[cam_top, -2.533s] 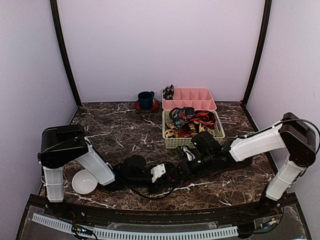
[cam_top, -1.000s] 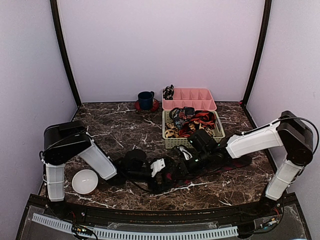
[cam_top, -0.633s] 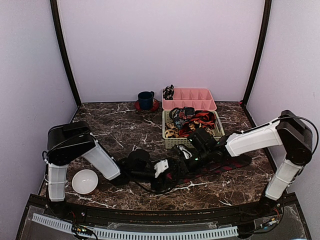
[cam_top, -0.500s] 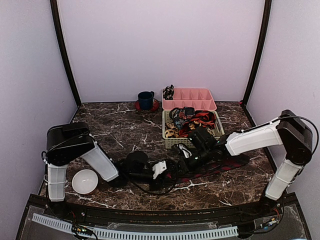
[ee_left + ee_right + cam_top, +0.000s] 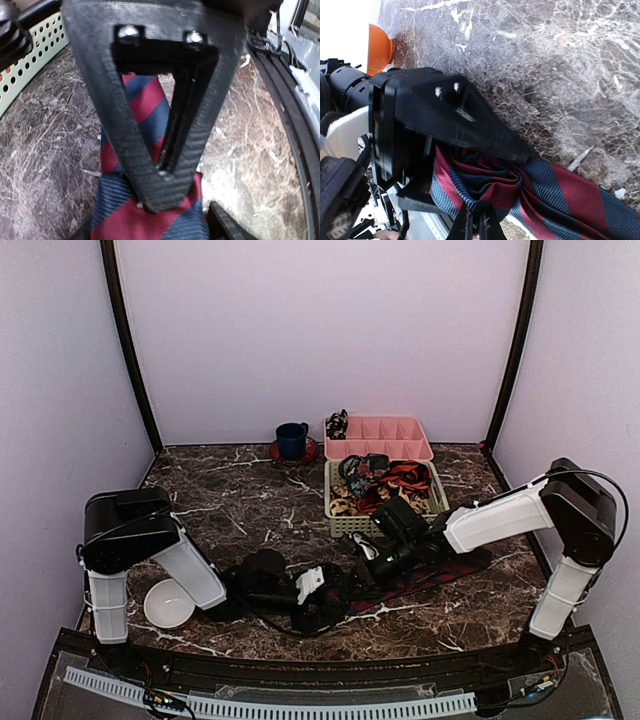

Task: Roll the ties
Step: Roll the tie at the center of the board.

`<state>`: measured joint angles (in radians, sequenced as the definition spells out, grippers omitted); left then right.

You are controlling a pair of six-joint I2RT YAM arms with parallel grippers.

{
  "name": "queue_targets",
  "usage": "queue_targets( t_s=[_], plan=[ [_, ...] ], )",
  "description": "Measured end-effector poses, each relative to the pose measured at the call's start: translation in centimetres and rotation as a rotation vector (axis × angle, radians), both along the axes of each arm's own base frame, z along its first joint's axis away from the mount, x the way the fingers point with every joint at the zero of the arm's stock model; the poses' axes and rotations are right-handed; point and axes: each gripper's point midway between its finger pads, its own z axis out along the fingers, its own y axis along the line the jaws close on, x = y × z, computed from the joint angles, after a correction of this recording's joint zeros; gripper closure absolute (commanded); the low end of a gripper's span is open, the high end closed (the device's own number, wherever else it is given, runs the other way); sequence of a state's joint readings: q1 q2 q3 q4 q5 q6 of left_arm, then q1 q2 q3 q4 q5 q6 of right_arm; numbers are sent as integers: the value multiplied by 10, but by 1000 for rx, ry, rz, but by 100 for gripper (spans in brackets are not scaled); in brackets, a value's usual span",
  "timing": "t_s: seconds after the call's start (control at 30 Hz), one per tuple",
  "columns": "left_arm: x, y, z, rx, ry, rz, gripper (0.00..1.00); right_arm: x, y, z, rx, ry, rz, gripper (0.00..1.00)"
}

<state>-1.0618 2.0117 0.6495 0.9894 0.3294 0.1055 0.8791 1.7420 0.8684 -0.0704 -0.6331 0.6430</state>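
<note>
There the left end effector (image 5: 167, 172) was, clamped flat on the striped tie (image 5: 142, 102), jaws together with the cloth between them, near the middle of the bench's (image 5: 230, 490) near edge. The right end effector (image 5: 476, 214) sat nose to nose with it, fingers pinched almost together on the bunched fold of the same tie. The rest of the tie lay flat toward the right edge, partly under the right arm.

Tight quarters: the green basket (image 5: 345, 525), heaped with loose ties (image 5: 400, 478), stood just beyond both wrists. Behind it at the far edge, the pink tray (image 5: 395, 430) held a leopard-print coil (image 5: 337, 423) in its left end compartment, with a blue mug (image 5: 292, 440) on a red saucer (image 5: 275, 453) beside it. A white bowl (image 5: 168, 602) sat by the near left corner, against the left arm. A black cable (image 5: 272, 624) looped on the bench by the left end effector.
</note>
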Motion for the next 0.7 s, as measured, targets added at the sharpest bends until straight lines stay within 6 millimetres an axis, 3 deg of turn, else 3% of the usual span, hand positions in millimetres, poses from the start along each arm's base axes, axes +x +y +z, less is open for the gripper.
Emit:
queue_targets(
  t_s=[0.07,0.27,0.37,0.53,0.6,0.7],
  plan=[
    [0,0,0,-3,-8,6,2,1,-1,-1,2,0,-3,100],
    [-3,-3,0,0,-35,19,4,3,-1,0,10,-4,-7,100],
    [2,-11,-1,-3,-50,33,18,2,-1,0,11,-2,-5,100],
    [10,-14,-1,-6,-56,68,56,2,0,1,12,0,-4,100],
    [12,-14,-1,-6,-53,78,64,3,1,3,15,0,-3,100],
    [13,-14,-1,-7,-44,84,68,5,1,4,15,-5,-1,100]
  ],
)
